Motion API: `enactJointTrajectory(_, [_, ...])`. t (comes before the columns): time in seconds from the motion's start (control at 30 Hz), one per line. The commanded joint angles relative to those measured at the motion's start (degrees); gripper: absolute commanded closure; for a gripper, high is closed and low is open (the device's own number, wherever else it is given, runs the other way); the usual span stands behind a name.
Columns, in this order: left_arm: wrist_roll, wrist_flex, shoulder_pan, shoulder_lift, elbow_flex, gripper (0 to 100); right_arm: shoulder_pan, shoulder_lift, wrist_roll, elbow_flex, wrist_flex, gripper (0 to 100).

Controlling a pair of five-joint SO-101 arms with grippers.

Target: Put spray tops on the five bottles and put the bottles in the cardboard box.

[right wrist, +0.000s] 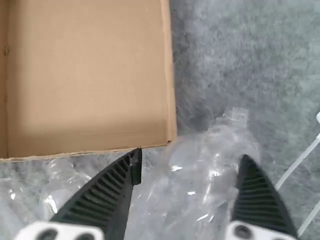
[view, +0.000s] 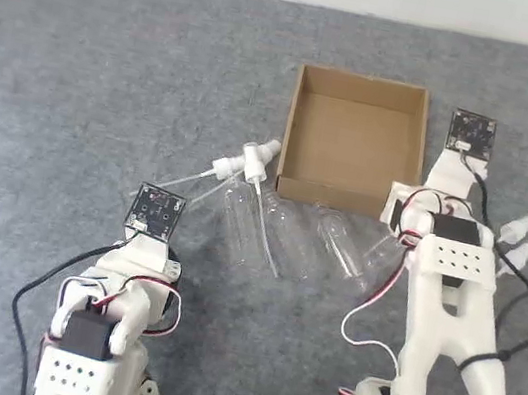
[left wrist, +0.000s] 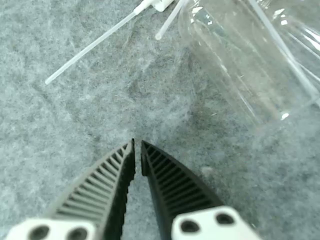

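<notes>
Several clear bottles (view: 284,231) lie side by side on the grey carpet just in front of the cardboard box (view: 354,142), all without tops. Three white spray tops (view: 249,163) with long tubes lie left of the box, and two more spray tops (view: 517,240) lie beside the right arm. My right gripper (right wrist: 191,160) is open, its fingers standing either side of a bottle (right wrist: 210,175) near the box's front corner (right wrist: 167,100). My left gripper (left wrist: 137,146) is shut with nothing in it, low over bare carpet, short of a bottle (left wrist: 240,65) and a spray tube (left wrist: 90,47).
The box is open on top and has nothing inside. The right arm (view: 451,290) stretches along the box's right side, with cables trailing off it. Open carpet lies to the left and far behind the box.
</notes>
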Motion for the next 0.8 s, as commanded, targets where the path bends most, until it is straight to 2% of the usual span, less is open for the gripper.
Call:
enactJointTrajectory(0.0, [0.0, 0.18, -0.26, -1.14, -0.66, 99, -0.31, 0.13, -0.62, -0.26, -1.98, 86.1])
enactJointTrajectory(0.1, [0.0, 0.18, -0.26, -1.14, -0.66, 99, -0.31, -0.48, -0.26, -0.26, -1.36, 89.9])
enactJointTrajectory(0.33, [0.0, 0.18, -0.26, -1.14, -0.66, 99, 3.38, -0.66, -0.09, -1.67, -0.84, 90.4])
enactJointTrajectory(0.77, [0.0, 0.18, -0.26, -1.14, -0.66, 99, 6.02, -0.04, 0.53, -26.73, 19.03, 90.0])
